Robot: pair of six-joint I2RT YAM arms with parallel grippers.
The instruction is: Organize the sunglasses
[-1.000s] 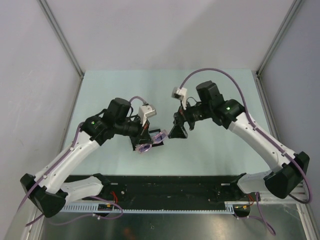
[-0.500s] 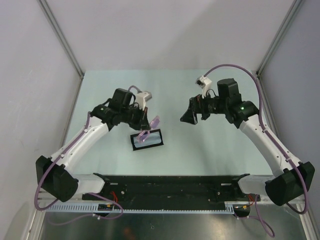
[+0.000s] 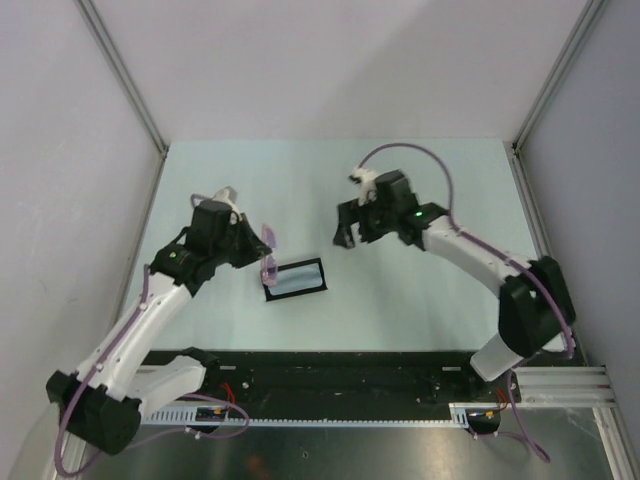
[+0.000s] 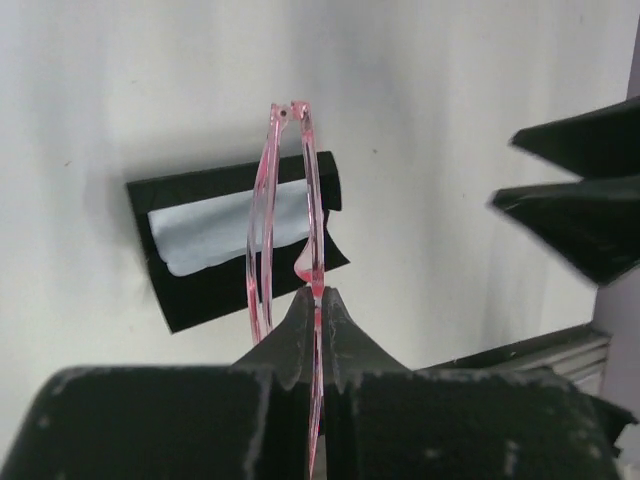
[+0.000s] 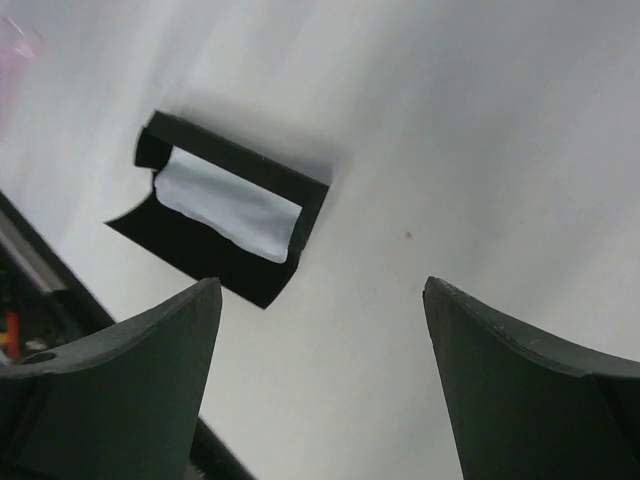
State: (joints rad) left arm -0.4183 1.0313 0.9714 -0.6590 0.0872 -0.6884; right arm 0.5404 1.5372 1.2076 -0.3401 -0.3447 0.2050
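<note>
In the middle of the top view, a pale green flat tabletop [image 3: 420, 300], with two white-and-black robot arms [image 3: 150, 310] reaching in from the near edge. Judging from this layout, partway through putting the glasses away: carried, not yet cased.

Doing this step well, from big moves to small:
- Swing the left gripper [image 4: 318, 300], clamped shut on the thin frame, across until directly over the black oblong case [image 4: 200, 295].
- Hold the right gripper [image 5: 320, 290], spread wide and gripping nothing, clear above the case's far right corner, or bring it down to pin a case edge against sliding.
- Turn the left wrist to lay the small sunglasses [image 3: 269, 262], with their thin pale pink frame and purple-tinted lenses, lengthwise and flat.
- Lower slowly, and let go only once resting inside.
- Avoid squeezing harder: a slim frame, probably easy to bend.

Location of the sunglasses: up in the air, pinched between the left fingertips, just beside the left end of the case. Seen edge-on from the left wrist as two slim pink lines joined at the far tip. Cannot tell whether both temple arms are folded.

Containers: only one, the case, lying open and flat on the tabletop between the two grippers. Inside, a pale blue soft cloth [image 4: 215, 225], spread along the middle, with black lining showing around it. No glasses inside yet.
</note>
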